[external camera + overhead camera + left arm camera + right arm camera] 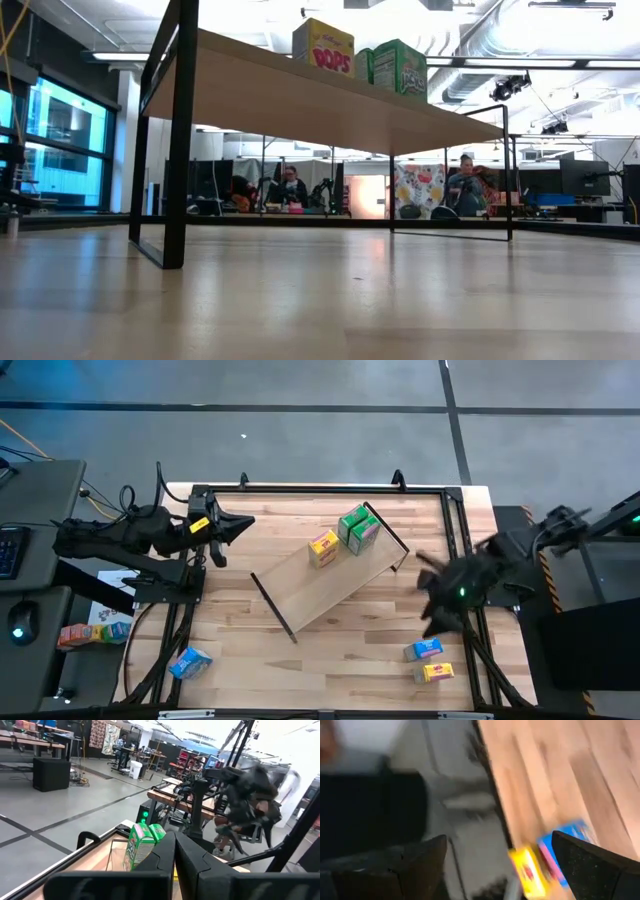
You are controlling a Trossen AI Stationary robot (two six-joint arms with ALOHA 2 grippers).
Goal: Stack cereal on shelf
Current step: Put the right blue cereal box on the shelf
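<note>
The light-wood shelf (330, 585) stands slantwise mid-table on its dark end panels. A yellow cereal box (322, 547) and two green ones (358, 528) stand on its far end; they also show in the low view (322, 46). A blue box (427, 649) and a yellow box (437, 672) lie on the table at the near right, another blue box (190, 661) at the near left. My right gripper (428, 595) is open above the table, right of the shelf; its wrist view (500, 865) looks down on the blue and yellow boxes (560, 850). My left gripper (248, 523) is shut and empty at the far left.
A black frame rail (455, 530) runs around the tabletop. More small boxes (90, 632) lie off the table to the left. People sit at desks in the room behind (290, 188). Bare tabletop lies in front of the shelf (330, 660).
</note>
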